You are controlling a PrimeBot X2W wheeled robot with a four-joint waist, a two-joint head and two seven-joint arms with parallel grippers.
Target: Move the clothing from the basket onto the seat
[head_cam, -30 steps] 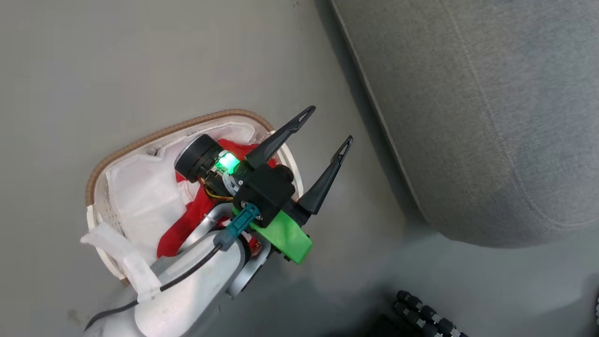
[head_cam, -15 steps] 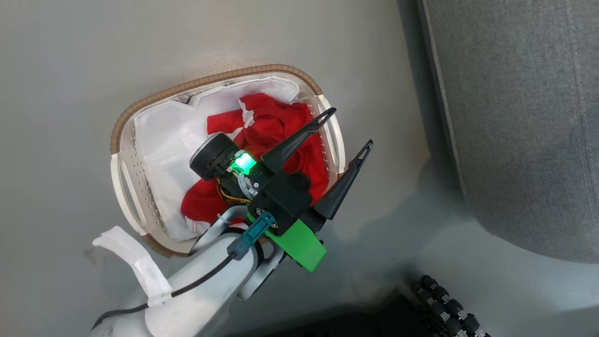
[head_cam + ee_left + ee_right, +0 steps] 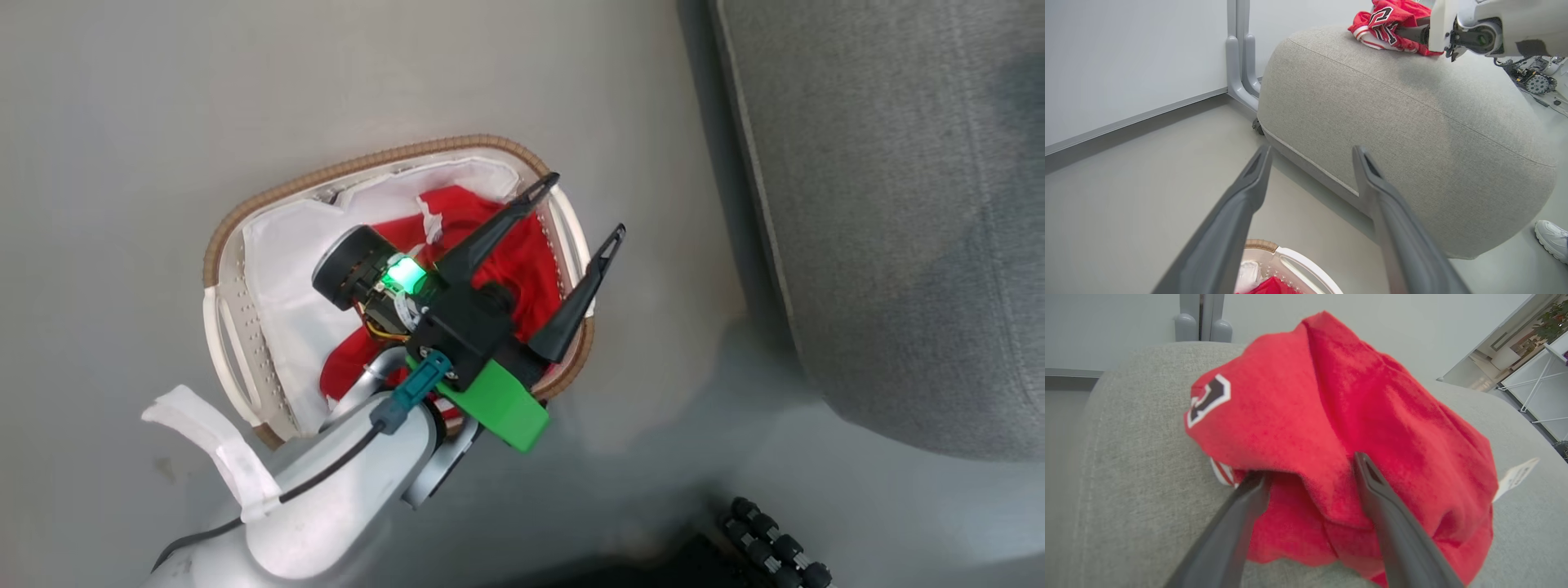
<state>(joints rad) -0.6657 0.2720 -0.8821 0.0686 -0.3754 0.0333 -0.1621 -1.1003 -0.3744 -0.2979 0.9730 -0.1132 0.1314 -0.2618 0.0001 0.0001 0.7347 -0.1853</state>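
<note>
My left gripper [image 3: 587,202] hangs open and empty over the right end of the basket [image 3: 326,175], fingers pointing toward the seat [image 3: 898,204]. A crumpled red garment [image 3: 522,261] with white trim lies in the basket. In the left wrist view the left gripper [image 3: 1311,149] frames the seat [image 3: 1412,122], with the basket rim [image 3: 1298,261] below. On top of the seat lies a red jersey [image 3: 1388,20] with dark lettering, and my right arm [image 3: 1478,24] reaches to it. My right gripper [image 3: 1309,465] is open, its fingers spread under a fold of the jersey [image 3: 1331,396] resting on the seat [image 3: 1147,457].
A white liner sheet [image 3: 286,278] covers the left half of the basket. The basket stands on grey floor a short way left of the seat. A black wheeled base [image 3: 767,547] sits at the lower right. Behind the seat are a wall and a grey post [image 3: 1241,53]. A person's white shoe [image 3: 1551,239] is beside the seat.
The head camera has swung, so the whole basket and its red garment now show. My left gripper has stayed open over the basket's right end.
</note>
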